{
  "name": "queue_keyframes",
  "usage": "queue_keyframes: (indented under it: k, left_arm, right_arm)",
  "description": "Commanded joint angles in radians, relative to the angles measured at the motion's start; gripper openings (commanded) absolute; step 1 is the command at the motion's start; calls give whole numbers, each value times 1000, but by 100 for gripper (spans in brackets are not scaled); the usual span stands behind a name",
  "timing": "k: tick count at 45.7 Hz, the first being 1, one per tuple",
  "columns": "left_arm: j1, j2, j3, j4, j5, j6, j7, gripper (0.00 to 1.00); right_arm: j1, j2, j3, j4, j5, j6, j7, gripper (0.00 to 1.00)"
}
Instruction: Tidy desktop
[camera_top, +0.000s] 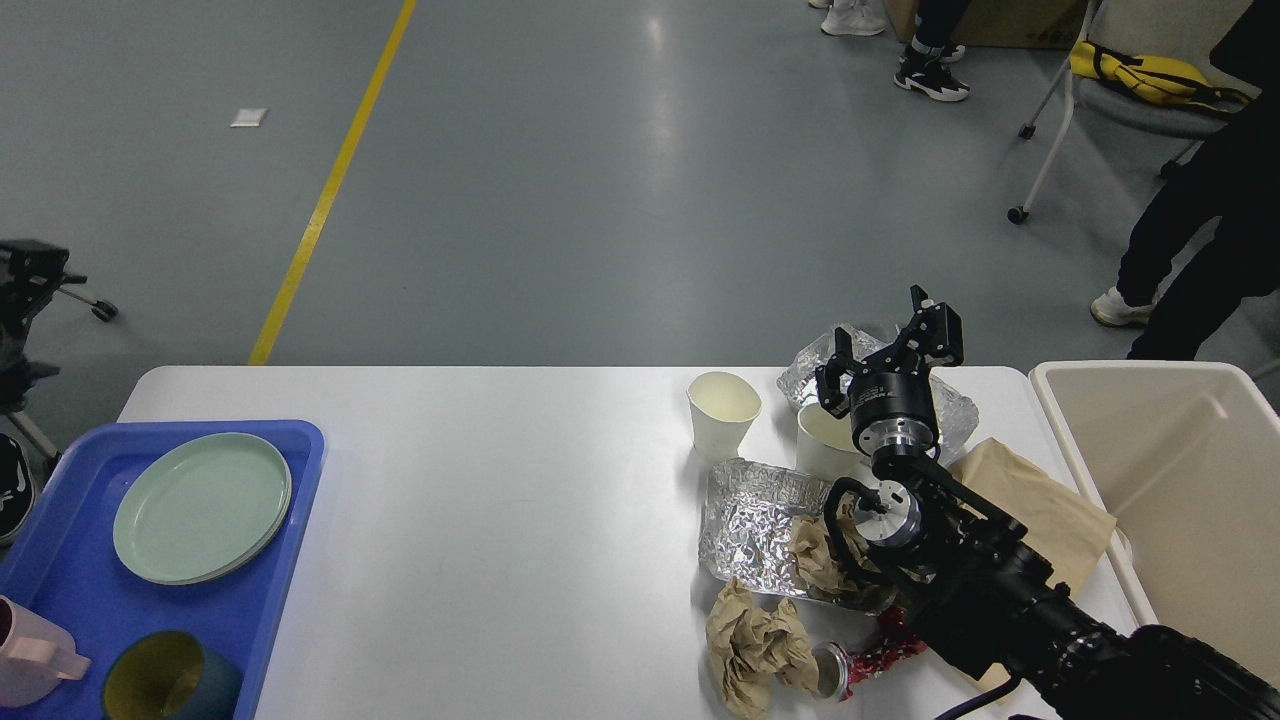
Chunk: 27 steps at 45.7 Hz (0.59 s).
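Desktop (520, 520) | right gripper (888, 350) apart over paper cups (724, 412), foil (760, 520) | blue tray (60, 600) left

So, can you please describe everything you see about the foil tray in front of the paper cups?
The foil tray is a shallow rectangular container of crinkled, shiny aluminium with a rolled rim. It lies flat and open side up on the desktop, on its right part, just in front of two paper cups. A crumpled brown paper sits in its right half, and the right arm crosses over that end, hiding its edge. Another brown paper ball lies just in front of it.
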Motion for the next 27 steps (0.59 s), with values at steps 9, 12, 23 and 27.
queue_keyframes:
  k: [9, 12, 23, 27]
  left_arm:
    - [49, -78, -199, 17, 18, -7, -79, 96]
    - [78, -84, -221, 17, 18, -9, -176, 96]
    - [152, -147, -225, 38, 5, -9, -351, 96]
    - [205, -163, -219, 41, 27, -9, -380, 96]
  right_arm:
    - [0, 0, 0, 1, 0, 0, 0, 100]
    - [0, 0, 0, 1, 0, 0, 0, 100]
    - [0, 0, 0, -1, 0, 0, -1, 100]
    - [0, 0, 0, -1, 0, 0, 0, 100]
